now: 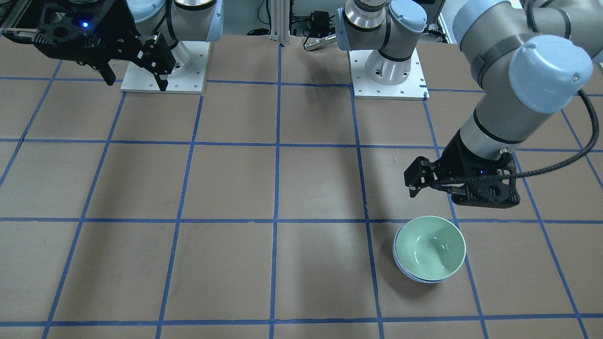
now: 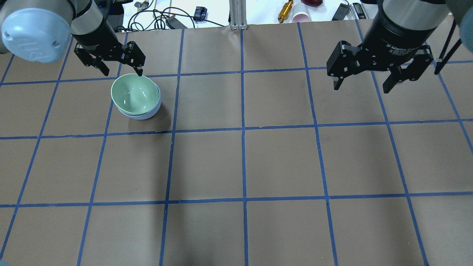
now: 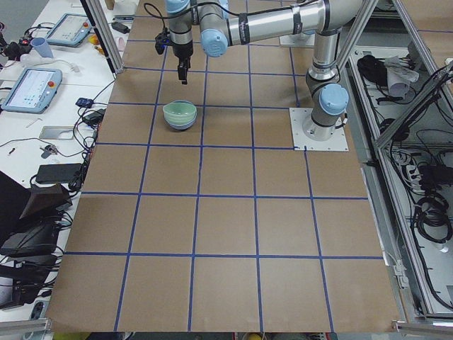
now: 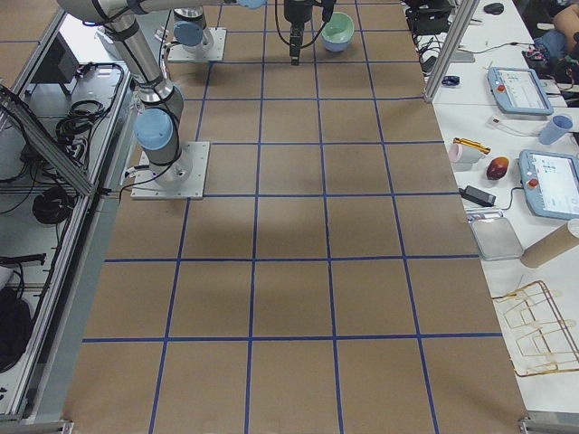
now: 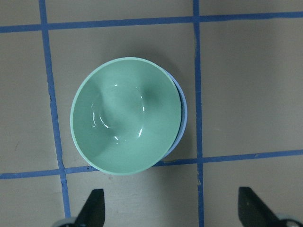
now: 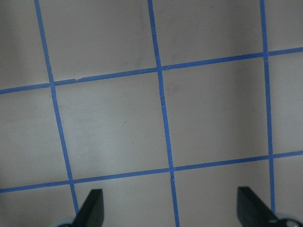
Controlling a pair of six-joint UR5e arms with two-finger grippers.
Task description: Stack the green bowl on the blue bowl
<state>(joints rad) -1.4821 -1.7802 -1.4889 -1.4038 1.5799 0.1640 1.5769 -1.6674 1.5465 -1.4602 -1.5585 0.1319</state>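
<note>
The green bowl [image 1: 431,247] sits upright, nested inside the blue bowl [image 1: 401,269], on the brown table on my left side. Only a sliver of the blue bowl's rim and wall shows around it. The pair also shows in the overhead view, green bowl [image 2: 135,94] in blue bowl [image 2: 152,112], and in the left wrist view, green bowl [image 5: 125,116] and blue rim [image 5: 182,118]. My left gripper [image 2: 122,71] is open and empty, raised just beside the bowls and apart from them. My right gripper [image 2: 361,88] is open and empty, high over bare table far to the right.
Blue tape lines [image 2: 242,127] grid the brown table. The two arm base plates [image 1: 164,66] [image 1: 388,75] stand at the robot's edge. Cables, a cup and tools [image 2: 286,11] lie past the far edge.
</note>
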